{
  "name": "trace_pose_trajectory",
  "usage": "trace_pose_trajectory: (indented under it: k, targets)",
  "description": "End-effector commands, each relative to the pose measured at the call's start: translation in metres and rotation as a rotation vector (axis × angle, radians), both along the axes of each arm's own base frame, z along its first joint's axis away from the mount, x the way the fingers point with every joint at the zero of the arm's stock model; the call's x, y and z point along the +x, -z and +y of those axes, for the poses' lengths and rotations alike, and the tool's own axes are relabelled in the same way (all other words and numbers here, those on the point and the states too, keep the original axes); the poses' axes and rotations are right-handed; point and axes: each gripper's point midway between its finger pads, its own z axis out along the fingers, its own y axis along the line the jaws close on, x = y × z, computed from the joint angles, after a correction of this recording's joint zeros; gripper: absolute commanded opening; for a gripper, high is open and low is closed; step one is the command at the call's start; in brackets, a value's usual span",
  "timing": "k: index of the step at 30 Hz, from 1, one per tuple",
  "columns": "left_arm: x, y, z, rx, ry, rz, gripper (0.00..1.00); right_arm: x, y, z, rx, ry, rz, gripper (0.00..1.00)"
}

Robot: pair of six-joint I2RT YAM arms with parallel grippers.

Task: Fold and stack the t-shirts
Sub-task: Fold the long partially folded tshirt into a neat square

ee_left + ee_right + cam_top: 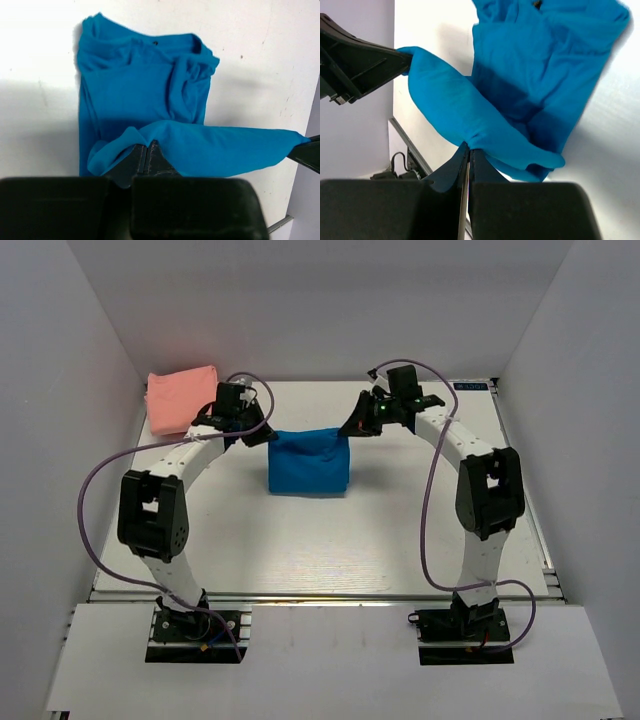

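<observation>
A bright blue cloth t-shirt (308, 465) sits mid-table, its far edge lifted and stretched between two robot grippers. That raised edge runs side to side across the white table (400, 540), and the rest of the cloth drops toward the arms' bases and bunches on the surface. The left gripper (265, 433) holds the edge's left end; in its wrist view the black fingers (161, 162) are pressed together on a fold of blue fabric. The right gripper (350, 428) holds the right end, its fingers (482, 172) likewise closed tight on the cloth. A salmon-pink cloth t-shirt (182, 397) lies folded in the far-left corner, near the left gripper but apart from the blue shirt. Bare tabletop shows to the near, left and right sides of the blue shirt. Grey walls (300, 310) close the table in at the far edge and along both sides.
</observation>
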Motion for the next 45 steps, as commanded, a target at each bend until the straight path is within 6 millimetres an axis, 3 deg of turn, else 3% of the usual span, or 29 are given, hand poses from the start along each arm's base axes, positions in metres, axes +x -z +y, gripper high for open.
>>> trace_pose_trajectory:
  k: [1, 2, 4, 5, 6, 9, 10, 12, 13, 14, 15, 16, 17, 18, 19, 20, 22, 24, 25, 26, 27, 28, 31, 36, 40, 42, 43, 44, 45]
  targets:
    - [0.026, -0.026, -0.006, -0.038, 0.03, -0.089, 0.0, 0.028, -0.033, 0.004, 0.069, 0.001, -0.113, 0.0]
    - [0.031, -0.023, -0.003, -0.037, 0.021, -0.085, 0.0, 0.035, -0.019, 0.002, 0.059, 0.011, -0.093, 0.0]
    - [0.04, -0.013, -0.002, -0.041, 0.02, -0.072, 0.0, 0.045, -0.026, 0.0, 0.079, 0.013, -0.11, 0.0]
    - [0.044, -0.01, -0.003, -0.042, 0.02, -0.078, 0.0, 0.049, -0.006, 0.004, 0.074, 0.003, -0.076, 0.0]
    - [0.05, -0.01, -0.004, -0.046, 0.021, -0.1, 0.0, 0.056, -0.011, 0.005, 0.087, -0.008, -0.108, 0.0]
    - [0.064, 0.008, -0.002, -0.054, 0.005, -0.102, 0.0, 0.077, 0.015, 0.008, 0.091, -0.018, -0.11, 0.0]
    - [0.073, 0.001, -0.006, -0.069, 0.015, -0.136, 0.0, 0.084, 0.014, 0.006, 0.095, -0.01, -0.121, 0.0]
    - [0.084, 0.018, -0.005, -0.071, 0.014, -0.117, 0.0, 0.098, 0.027, 0.006, 0.083, 0.014, -0.129, 0.0]
    - [0.091, 0.014, -0.006, -0.074, 0.014, -0.131, 0.06, 0.105, 0.027, 0.005, 0.078, 0.023, -0.154, 0.0]
    - [0.098, 0.017, -0.005, -0.067, 0.003, -0.143, 0.2, 0.114, 0.019, 0.004, 0.086, 0.034, -0.193, 0.0]
    - [0.106, 0.023, -0.004, -0.056, -0.012, -0.147, 0.28, 0.122, 0.032, 0.003, 0.063, 0.057, -0.195, 0.07]
    - [0.114, 0.026, 0.005, -0.044, -0.055, -0.147, 0.48, 0.131, 0.03, 0.002, 0.057, 0.071, -0.233, 0.24]
    - [0.116, 0.028, 0.005, -0.042, -0.055, -0.137, 0.63, 0.141, 0.021, -0.002, 0.056, 0.093, -0.264, 0.5]
    - [0.12, 0.025, 0.009, -0.048, -0.058, -0.137, 0.76, 0.145, 0.025, -0.001, 0.054, 0.092, -0.265, 0.89]
    - [0.125, 0.014, 0.008, -0.053, -0.057, -0.164, 0.99, 0.15, 0.021, 0.0, 0.056, 0.077, -0.291, 0.9]
    - [0.126, 0.015, 0.015, -0.045, -0.074, -0.157, 1.0, 0.151, 0.025, -0.002, 0.044, 0.076, -0.273, 0.9]
    - [0.126, 0.006, 0.015, -0.048, -0.074, -0.173, 1.0, 0.153, -0.001, -0.005, 0.038, 0.077, -0.323, 0.9]
    - [0.123, -0.01, 0.016, -0.038, -0.061, -0.208, 1.0, 0.146, 0.013, -0.013, -0.007, 0.094, -0.301, 0.9]
    - [0.119, -0.012, 0.015, -0.039, -0.046, -0.215, 1.0, 0.142, -0.011, -0.015, -0.003, 0.099, -0.345, 0.9]
    - [0.115, -0.016, 0.009, -0.029, -0.013, -0.234, 1.0, 0.138, -0.011, -0.014, -0.01, 0.085, -0.356, 0.9]
    - [0.112, -0.016, 0.01, -0.022, -0.007, -0.241, 1.0, 0.126, 0.006, -0.014, -0.024, 0.078, -0.309, 0.9]
    - [0.105, -0.026, -0.003, -0.034, 0.051, -0.267, 1.0, 0.119, -0.007, -0.015, -0.022, 0.071, -0.321, 0.9]
    - [0.087, -0.03, -0.035, -0.108, 0.211, -0.305, 1.0, 0.102, 0.003, -0.012, -0.03, 0.049, -0.292, 0.9]
    - [0.084, -0.001, -0.054, -0.124, 0.282, -0.266, 1.0, 0.082, 0.024, 0.003, 0.005, -0.017, -0.228, 0.9]
    - [0.095, 0.021, -0.054, -0.116, 0.273, -0.243, 1.0, 0.087, 0.029, 0.014, 0.044, -0.051, -0.221, 0.9]
    - [0.104, 0.028, -0.051, -0.093, 0.243, -0.234, 1.0, 0.09, 0.042, 0.024, 0.055, -0.065, -0.212, 0.9]
    - [0.103, 0.046, -0.049, -0.083, 0.235, -0.195, 1.0, 0.091, 0.045, 0.027, 0.071, -0.076, -0.203, 0.9]
    - [0.108, 0.05, -0.044, -0.076, 0.219, -0.193, 1.0, 0.094, 0.046, 0.028, 0.078, -0.07, -0.2, 0.9]
    - [0.108, 0.057, -0.044, -0.074, 0.218, -0.181, 1.0, 0.097, 0.067, 0.029, 0.076, -0.068, -0.167, 0.9]
